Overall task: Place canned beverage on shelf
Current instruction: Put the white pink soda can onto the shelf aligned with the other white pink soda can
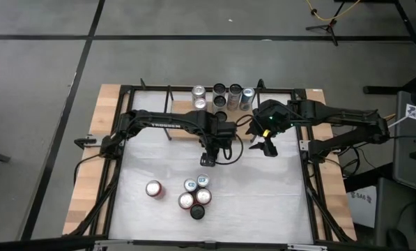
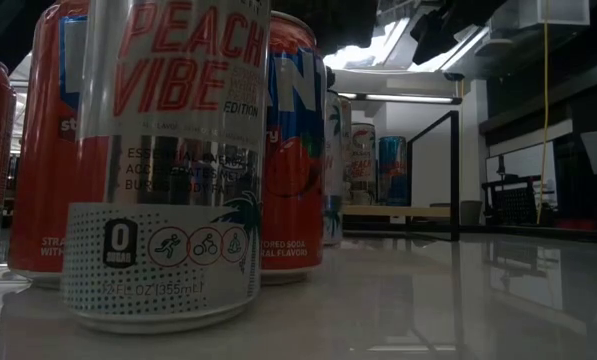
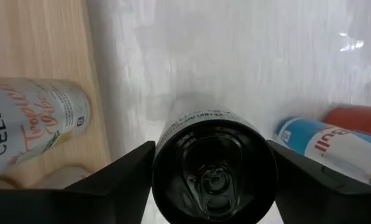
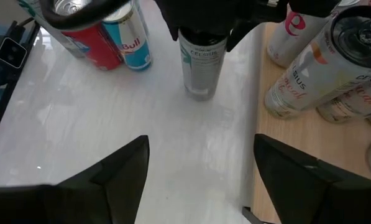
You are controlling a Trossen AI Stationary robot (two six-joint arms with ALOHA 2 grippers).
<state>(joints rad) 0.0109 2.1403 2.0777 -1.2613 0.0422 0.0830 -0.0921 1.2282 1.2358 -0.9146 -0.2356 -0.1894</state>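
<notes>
Standing between the left gripper's [image 3: 213, 180] spread fingers: a black-topped can [image 3: 214, 167].

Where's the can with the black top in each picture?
Left wrist view: the black-topped can is bottom middle.
Right wrist view: top middle, standing on the white table.
High view: mostly hidden under the left pincer, mid-table.
Low view: can't pick it out.
Shared landmark: the blue Red Bull can, near it in both wrist views.
</notes>
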